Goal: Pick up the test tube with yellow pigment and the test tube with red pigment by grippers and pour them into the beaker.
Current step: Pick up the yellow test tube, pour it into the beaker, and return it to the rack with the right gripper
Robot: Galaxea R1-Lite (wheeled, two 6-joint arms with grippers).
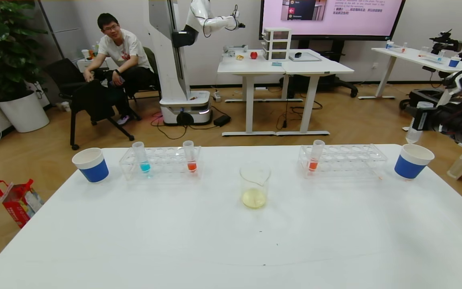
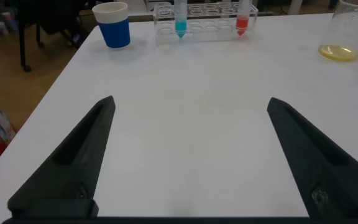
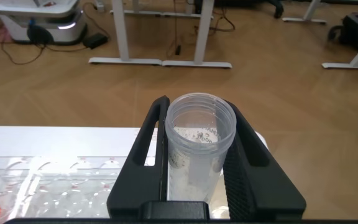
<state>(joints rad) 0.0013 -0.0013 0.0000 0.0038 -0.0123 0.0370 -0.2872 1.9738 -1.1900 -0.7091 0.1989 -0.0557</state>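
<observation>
The beaker (image 1: 254, 182) stands mid-table with pale yellow liquid at its bottom; it also shows in the left wrist view (image 2: 355, 25). My right gripper (image 1: 420, 120) is at the far right, shut on a clear test tube (image 1: 415, 127) held upright above a blue-and-white cup (image 1: 412, 161). In the right wrist view the gripper (image 3: 196, 118) clamps this tube (image 3: 199, 134), which shows no liquid. One red-pigment tube (image 1: 190, 157) stands in the left rack, another (image 1: 315, 156) in the right rack. My left gripper (image 2: 191, 102) is open and empty, low over bare table at the near left.
The left rack (image 1: 163, 162) also holds a blue-liquid tube (image 1: 141, 158). The right rack (image 1: 349, 158) stands beside the right cup. A second blue-and-white cup (image 1: 91, 164) stands at the far left. Beyond the table are a seated person, another robot and desks.
</observation>
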